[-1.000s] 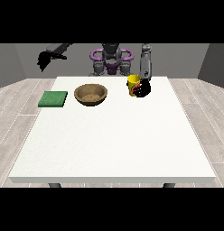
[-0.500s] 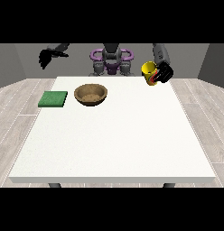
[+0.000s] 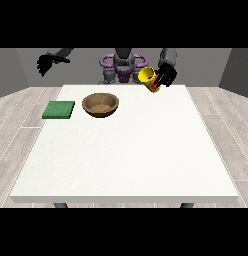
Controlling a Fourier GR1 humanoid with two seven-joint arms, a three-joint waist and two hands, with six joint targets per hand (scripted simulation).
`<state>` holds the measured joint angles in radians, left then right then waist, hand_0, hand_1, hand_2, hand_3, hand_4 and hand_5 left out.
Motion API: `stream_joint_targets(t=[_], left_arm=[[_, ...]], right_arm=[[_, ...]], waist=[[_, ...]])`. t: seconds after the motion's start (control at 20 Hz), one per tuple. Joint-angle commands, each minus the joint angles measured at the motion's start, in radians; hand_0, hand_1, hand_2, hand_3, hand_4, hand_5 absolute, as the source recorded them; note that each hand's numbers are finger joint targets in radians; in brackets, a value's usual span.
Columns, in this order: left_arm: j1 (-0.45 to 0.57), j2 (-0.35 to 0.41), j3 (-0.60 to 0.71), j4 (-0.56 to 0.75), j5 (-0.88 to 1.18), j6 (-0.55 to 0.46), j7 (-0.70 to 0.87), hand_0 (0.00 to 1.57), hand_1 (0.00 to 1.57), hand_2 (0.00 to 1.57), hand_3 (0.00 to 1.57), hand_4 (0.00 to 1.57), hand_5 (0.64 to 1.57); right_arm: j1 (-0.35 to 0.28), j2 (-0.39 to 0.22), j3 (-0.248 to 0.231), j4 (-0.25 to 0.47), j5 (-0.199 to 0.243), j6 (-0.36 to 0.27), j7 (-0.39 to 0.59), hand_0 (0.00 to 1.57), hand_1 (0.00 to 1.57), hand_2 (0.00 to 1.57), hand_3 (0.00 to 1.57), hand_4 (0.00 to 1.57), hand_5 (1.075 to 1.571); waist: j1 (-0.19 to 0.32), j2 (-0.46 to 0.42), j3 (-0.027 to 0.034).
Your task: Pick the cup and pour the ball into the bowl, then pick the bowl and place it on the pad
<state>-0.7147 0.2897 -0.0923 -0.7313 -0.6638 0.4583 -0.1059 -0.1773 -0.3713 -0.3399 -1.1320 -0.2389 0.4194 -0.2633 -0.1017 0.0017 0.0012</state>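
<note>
Your yellow cup (image 3: 147,76) has left the desk (image 3: 126,150): the hand at the view's right (image 3: 166,76) has lifted it up and tipped it, mouth turned toward the wooden bowl (image 3: 100,105).

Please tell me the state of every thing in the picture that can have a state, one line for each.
cup: lifted off the table, tilted, mouth towards the bowl.
bowl: upright on the table, beside the pad.
pad: flat, nothing on it.
hand at the view's right: curled round the cup.
hand at the view's left: raised, holding nothing.
</note>
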Motion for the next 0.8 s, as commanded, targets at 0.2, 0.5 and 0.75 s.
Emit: stream_joint_targets(t=[0.2, 0.5, 0.75], left_arm=[[-0.141, -0.019, -0.158, 0.061, -0.309, 0.022, 0.292, 1.54, 1.54, 1.57, 1.57, 1.57, 1.165], [-0.186, -0.103, -0.365, 0.075, -0.569, -0.04, 0.415, 1.51, 1.51, 1.57, 1.57, 1.41, 1.378], [-0.243, -0.189, -0.504, 0.11, -0.727, -0.169, 0.478, 1.5, 1.5, 1.57, 1.57, 1.57, 1.056]], right_arm=[[-0.023, 0.015, 0.032, 0.004, -0.005, 0.027, 0.035, 0.0, 0.0, 0.0, 0.0, 0.0, 1.57], [-0.039, -0.024, -0.004, 0.073, -0.006, 0.026, 0.022, 0.0, 0.0, 0.0, 0.0, 0.0, 1.571], [-0.047, 0.008, 0.02, 0.088, 0.026, 0.013, -0.028, 0.0, 0.0, 0.0, 0.0, 0.0, 1.571]], waist=[[-0.066, -0.044, 0.0], [-0.035, -0.068, 0.0004], [-0.048, -0.038, 0.0006]])
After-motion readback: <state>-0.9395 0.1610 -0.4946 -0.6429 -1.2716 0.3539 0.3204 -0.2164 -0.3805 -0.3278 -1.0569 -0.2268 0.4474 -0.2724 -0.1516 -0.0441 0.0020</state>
